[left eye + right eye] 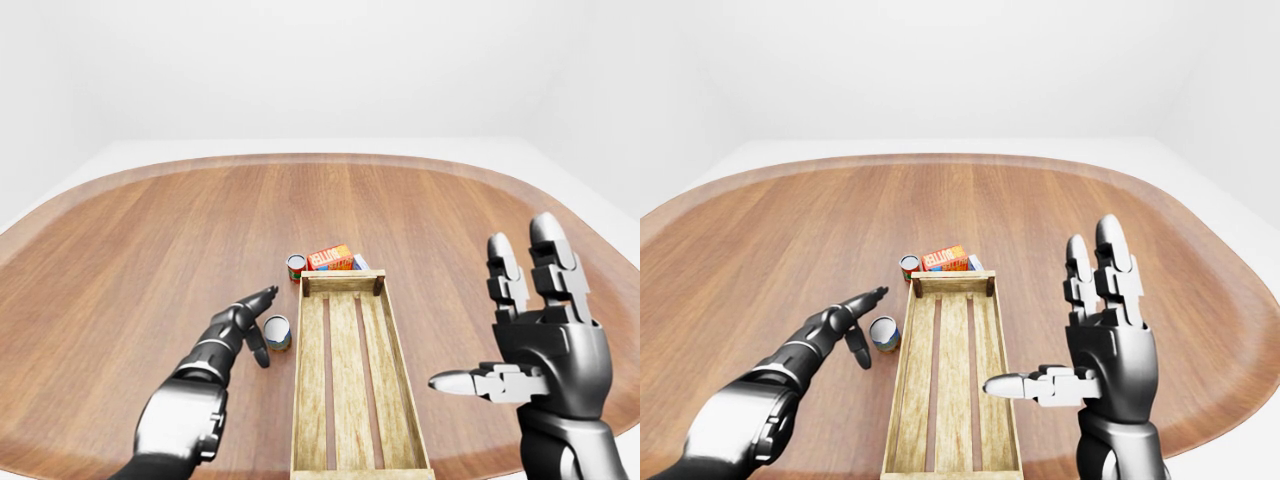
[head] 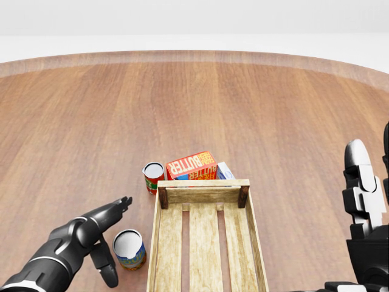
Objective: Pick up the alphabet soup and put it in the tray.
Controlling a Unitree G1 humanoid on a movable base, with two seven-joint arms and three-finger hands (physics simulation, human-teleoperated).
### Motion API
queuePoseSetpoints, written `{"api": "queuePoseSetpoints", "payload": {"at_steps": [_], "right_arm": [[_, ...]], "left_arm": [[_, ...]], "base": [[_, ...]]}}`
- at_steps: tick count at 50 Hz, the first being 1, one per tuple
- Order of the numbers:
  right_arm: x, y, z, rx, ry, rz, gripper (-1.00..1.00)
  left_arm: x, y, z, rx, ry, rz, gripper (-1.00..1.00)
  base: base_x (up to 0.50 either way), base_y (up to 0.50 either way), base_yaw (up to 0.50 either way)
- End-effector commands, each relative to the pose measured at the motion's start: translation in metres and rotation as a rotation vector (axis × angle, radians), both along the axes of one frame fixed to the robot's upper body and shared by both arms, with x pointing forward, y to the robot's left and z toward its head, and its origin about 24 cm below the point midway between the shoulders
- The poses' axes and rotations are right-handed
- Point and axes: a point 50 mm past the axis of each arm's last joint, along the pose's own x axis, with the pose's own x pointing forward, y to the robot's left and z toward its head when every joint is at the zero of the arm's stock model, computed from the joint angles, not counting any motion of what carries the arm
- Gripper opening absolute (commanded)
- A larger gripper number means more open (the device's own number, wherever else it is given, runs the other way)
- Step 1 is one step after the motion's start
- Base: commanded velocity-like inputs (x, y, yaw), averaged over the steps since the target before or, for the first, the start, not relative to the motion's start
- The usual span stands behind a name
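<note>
Alphabet soup can point(image 2: 129, 249) stands upright on the wood table point(image 2: 85, 121), lower left of head view, just left of the tray point(image 2: 206, 240) and outside it. Left hand point(image 2: 96, 234) sits just left of the can, fingers spread open, thumb pointing down beside it; contact can't be told, holding nothing. Right hand point(image 1: 535, 335) raised at lower right, fingers splayed, empty. Second can point(image 2: 153, 176) and butter box point(image 2: 192, 165) lie at the tray's top end.

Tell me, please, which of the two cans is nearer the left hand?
The blue-labelled can, left of the tray, sits right beside the open left hand. The red-labelled can stands farther up, next to the butter box.
</note>
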Motion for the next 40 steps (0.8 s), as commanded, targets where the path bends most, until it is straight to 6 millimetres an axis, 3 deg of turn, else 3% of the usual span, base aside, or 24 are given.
{"api": "queuePoseSetpoints", "payload": {"at_steps": [1, 40], "right_arm": [[0.0014, -0.0004, -0.0043, 0.006, 0.019, 0.004, 1.0], [0.0029, -0.0019, -0.0099, 0.016, 0.043, 0.008, 1.0]], "left_arm": [[-0.0027, -0.0059, -0.0042, 0.0, 0.004, -0.009, 1.0], [-0.0078, -0.0135, -0.0112, 0.002, 0.043, -0.017, 1.0]], "base": [[0.0, 0.0, 0.0], [0.0, 0.0, 0.0]]}}
